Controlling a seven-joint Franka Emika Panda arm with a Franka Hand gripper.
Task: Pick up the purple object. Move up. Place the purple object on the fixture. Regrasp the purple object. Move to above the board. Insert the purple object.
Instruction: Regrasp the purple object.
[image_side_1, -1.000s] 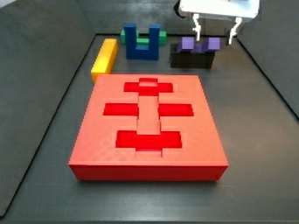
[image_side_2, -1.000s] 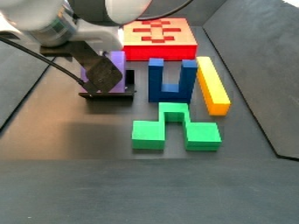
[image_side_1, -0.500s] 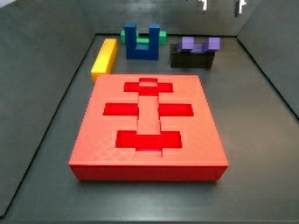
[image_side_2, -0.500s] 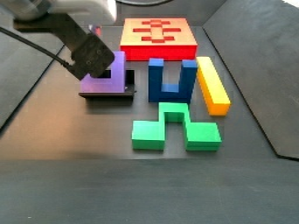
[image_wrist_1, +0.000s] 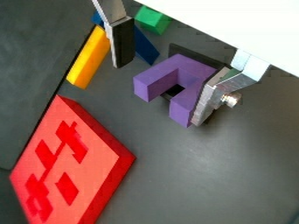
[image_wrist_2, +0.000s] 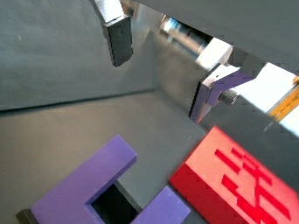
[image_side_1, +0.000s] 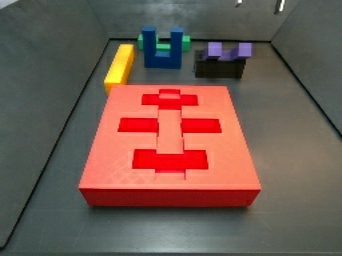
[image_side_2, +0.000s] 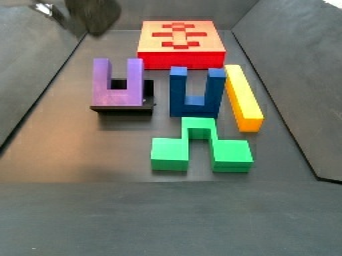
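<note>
Purple object (image_side_2: 116, 83) rests on fixture (image_side_2: 124, 108); wrist views show claw (image_wrist_1: 163, 68) released above.

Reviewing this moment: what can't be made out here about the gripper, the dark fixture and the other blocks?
- Gripper: open, raised above the purple U-shaped block; a side view's top edge cuts off all but the fingertips.
- Dark fixture: the purple block covers its channel, so the seating is unclear.
- Green block: cut off at the top in a wrist view.
- Large red board: cut off by the frame edge.
</note>
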